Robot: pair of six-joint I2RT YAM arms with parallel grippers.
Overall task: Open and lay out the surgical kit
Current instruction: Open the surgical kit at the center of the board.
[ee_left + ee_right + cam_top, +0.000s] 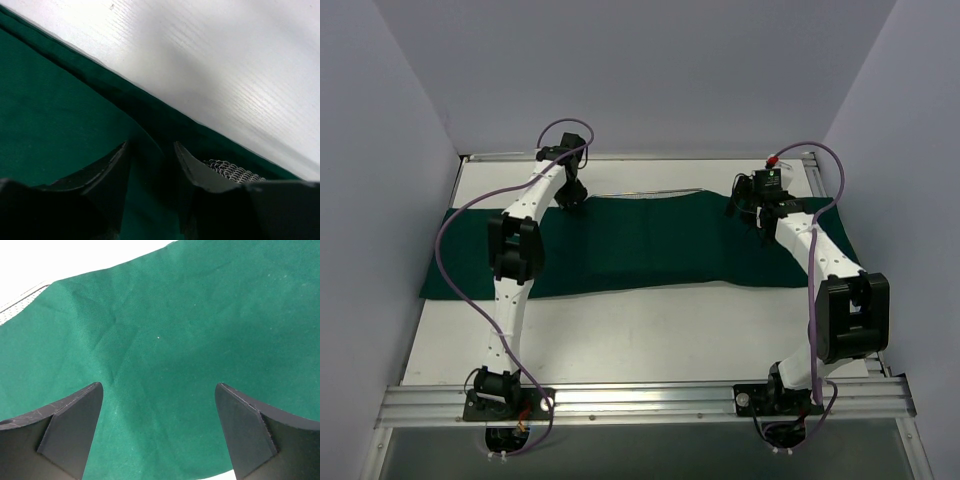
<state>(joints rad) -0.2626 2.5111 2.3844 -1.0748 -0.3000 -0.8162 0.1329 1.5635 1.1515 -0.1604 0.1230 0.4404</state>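
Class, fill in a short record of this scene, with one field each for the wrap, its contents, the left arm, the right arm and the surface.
wrap: dark green cloth, spread across the far half of the table
contents: wire-mesh tray, only a patch of mesh showing at the cloth's edge
left arm: left tool at the cloth's far edge, fingers partly closed about a fold; grip unclear
right arm: right tool open wide over the cloth's far right part, holding nothing
surface: white table
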